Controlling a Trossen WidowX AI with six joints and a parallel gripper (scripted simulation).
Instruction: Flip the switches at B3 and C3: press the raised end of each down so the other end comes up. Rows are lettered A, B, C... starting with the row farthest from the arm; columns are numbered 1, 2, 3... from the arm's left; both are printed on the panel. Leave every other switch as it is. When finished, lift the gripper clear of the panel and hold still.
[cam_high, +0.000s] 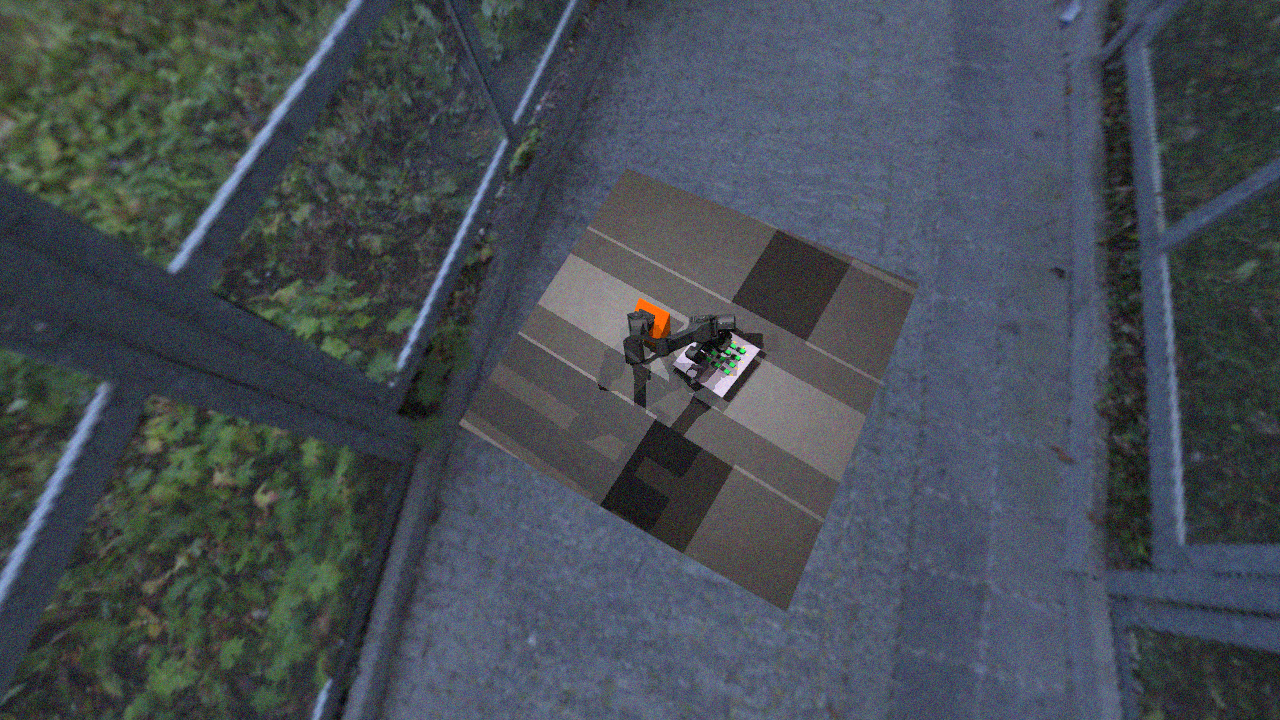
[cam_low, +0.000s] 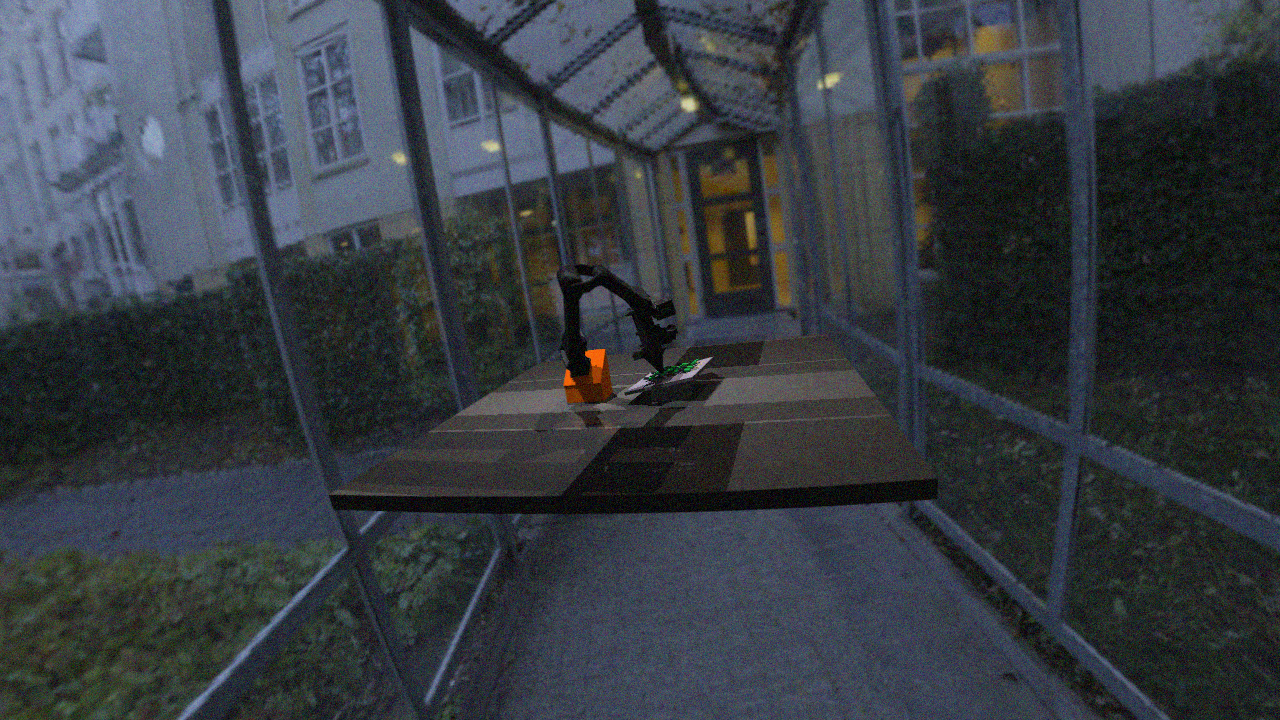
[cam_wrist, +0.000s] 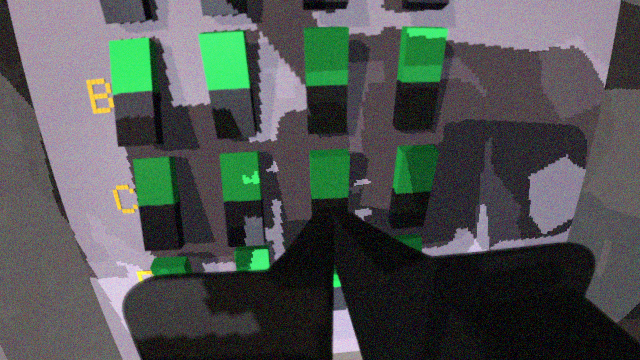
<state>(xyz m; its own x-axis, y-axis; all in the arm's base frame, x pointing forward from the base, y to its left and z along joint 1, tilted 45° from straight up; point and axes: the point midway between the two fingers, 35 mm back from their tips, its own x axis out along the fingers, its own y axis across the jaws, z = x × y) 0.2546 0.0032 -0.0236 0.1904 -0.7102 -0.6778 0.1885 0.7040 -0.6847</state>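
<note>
Far to the left of the pincer's tips, the yellow row letters B (cam_wrist: 100, 96) and C (cam_wrist: 125, 199) are marking the pale panel (cam_wrist: 60, 150), and beside them the column 1 and column 2 switches are sitting untouched, as the task wants. Straight ahead of the tips, the C3 switch (cam_wrist: 329, 174) is showing its green half, while its dark near half is disappearing under the pincer (cam_wrist: 334, 220), whose 2 fingers are pressed tight together and gripping nothing. They are probably being kept shut like this so the joined tips work as 1 narrow prod that fits a single rocker without brushing its neighbours. The tips seem to be touching the near end of C3, though the shadow there is making actual contact hard to confirm, and which end is raised is unclear from this angle. Beyond C3, farther from the pincer, the B3 switch (cam_wrist: 326, 80) is waiting with its green half away from the arm. To the right of the tips, the column 4 switches are standing apart from the fingers. In the exterior view the arm (cam_low: 608, 295) is bending down over the tilted panel from its orange base (cam_low: 588, 377).
</note>
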